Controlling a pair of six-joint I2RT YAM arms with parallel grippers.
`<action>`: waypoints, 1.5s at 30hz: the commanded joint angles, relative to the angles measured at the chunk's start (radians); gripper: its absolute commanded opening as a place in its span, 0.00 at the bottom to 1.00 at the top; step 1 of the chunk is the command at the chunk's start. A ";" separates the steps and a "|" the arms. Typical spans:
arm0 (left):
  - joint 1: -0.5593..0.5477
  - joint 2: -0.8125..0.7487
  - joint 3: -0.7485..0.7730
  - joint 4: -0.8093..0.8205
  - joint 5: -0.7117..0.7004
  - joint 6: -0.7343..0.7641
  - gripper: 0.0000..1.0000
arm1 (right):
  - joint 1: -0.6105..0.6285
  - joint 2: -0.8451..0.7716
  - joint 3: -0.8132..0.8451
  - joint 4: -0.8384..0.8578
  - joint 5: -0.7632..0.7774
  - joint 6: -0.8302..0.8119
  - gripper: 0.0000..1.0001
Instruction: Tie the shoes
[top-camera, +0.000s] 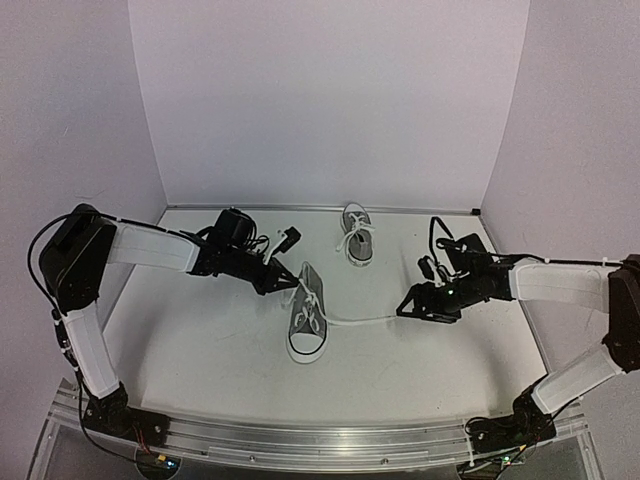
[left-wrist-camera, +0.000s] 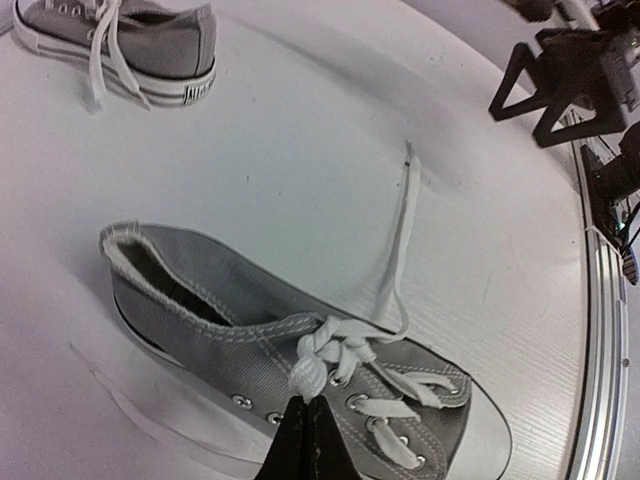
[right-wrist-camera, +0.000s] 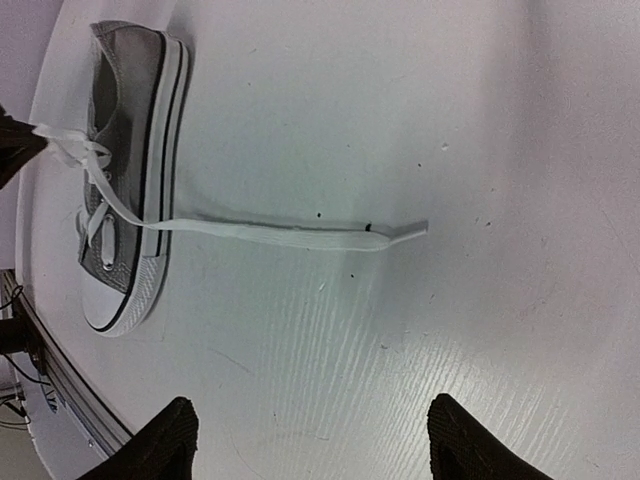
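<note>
The lace (left-wrist-camera: 312, 372) of the near shoe (left-wrist-camera: 215, 345) is clamped by the left gripper (left-wrist-camera: 306, 432). Its loose end is laid before the parted right gripper (right-wrist-camera: 310, 405).

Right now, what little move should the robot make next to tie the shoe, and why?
Probably lower the open right jaws onto the loose white lace end lying flat on the white table and pinch it. The left jaws are shut on the other lace of the nearer grey canvas sneaker, leaving this end free.
</note>
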 joint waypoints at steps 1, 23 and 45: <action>-0.016 -0.086 -0.002 0.045 -0.002 -0.010 0.00 | -0.002 0.058 -0.010 0.014 0.050 0.047 0.71; -0.038 -0.070 -0.006 0.029 0.000 0.026 0.00 | 0.057 0.436 0.205 0.121 0.135 0.121 0.48; -0.056 -0.066 -0.001 0.004 -0.022 0.087 0.00 | 0.122 0.341 0.253 0.030 0.264 0.093 0.41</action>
